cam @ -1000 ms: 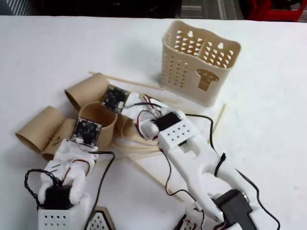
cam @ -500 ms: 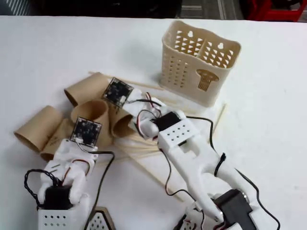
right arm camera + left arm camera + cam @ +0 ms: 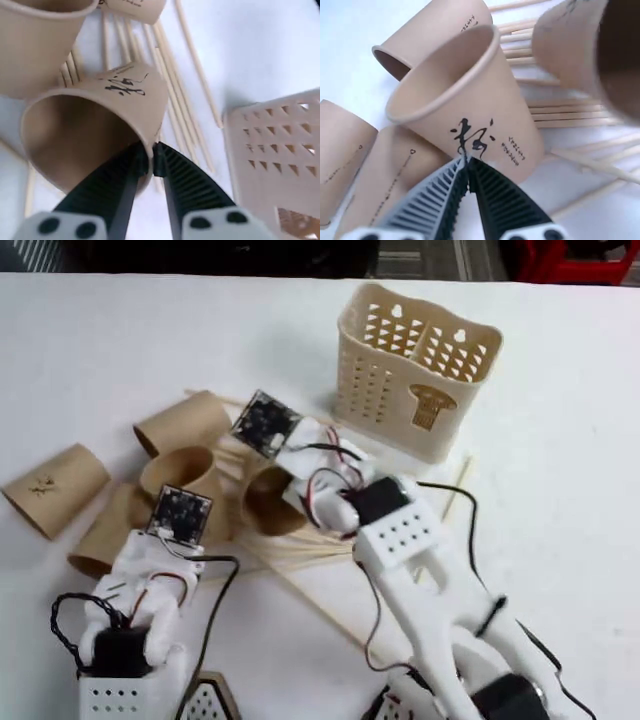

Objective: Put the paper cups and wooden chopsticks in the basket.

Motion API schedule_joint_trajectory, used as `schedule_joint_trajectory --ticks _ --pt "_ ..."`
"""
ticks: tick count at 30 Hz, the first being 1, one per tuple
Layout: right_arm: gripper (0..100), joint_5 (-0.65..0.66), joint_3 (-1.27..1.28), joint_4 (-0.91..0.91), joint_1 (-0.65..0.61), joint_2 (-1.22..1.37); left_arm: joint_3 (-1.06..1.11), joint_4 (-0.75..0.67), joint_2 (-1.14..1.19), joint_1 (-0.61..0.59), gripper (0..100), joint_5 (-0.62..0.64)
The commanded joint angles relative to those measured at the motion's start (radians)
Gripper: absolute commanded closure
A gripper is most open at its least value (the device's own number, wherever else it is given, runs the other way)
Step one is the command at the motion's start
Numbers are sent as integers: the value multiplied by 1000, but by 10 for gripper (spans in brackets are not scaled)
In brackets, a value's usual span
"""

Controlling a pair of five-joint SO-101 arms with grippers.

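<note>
The cream perforated basket (image 3: 415,370) stands upright at the back right, its wall also seen in the right wrist view (image 3: 280,150). My right gripper (image 3: 148,152) is shut on the rim of a brown paper cup (image 3: 90,130), one finger inside and one outside; this cup (image 3: 272,502) lies tilted left of the basket. My left gripper (image 3: 468,167) is shut, with its tips against the side of a printed cup (image 3: 465,105) standing tilted, mouth up (image 3: 180,470). Several wooden chopsticks (image 3: 300,552) lie scattered under the cups (image 3: 560,107) (image 3: 170,100).
Three more cups lie on their sides at the left: one at the far left (image 3: 55,488), one at the back (image 3: 185,420), one by the left arm (image 3: 105,532). A single chopstick (image 3: 458,485) lies right of the basket's base.
My right gripper has moved right toward the basket, with its cup in it. The upright cup by my left gripper has tilted. The far-left cup has rolled further left.
</note>
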Motion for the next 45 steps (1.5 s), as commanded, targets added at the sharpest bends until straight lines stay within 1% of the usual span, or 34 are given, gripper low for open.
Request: schedule_joint_trajectory --ticks 1,5,9,14,18,24,30,39,45 --pt "979 -9 -46 48 35 -114 14 -54 -4 -7 968 -12" --pt "979 -9 -49 90 53 -205 14 -55 -4 -7 968 -12" --pt "979 -9 -118 166 84 -262 14 -55 -4 -7 968 -12" --pt "979 -9 -315 305 116 -268 14 -55 -4 -7 968 -12" --pt "979 -9 -466 375 145 -243 14 -57 -4 -7 968 -12" --pt "979 -8 -647 433 203 -168 14 -57 -4 -7 968 -12" --pt "979 -8 -807 435 309 -71 14 -57 -4 -7 968 -12" --pt "979 -9 -1019 430 463 145 12 -58 -4 -7 968 -12" --pt "979 -86 -1162 430 541 282 12 -58 -4 -7 968 -12"
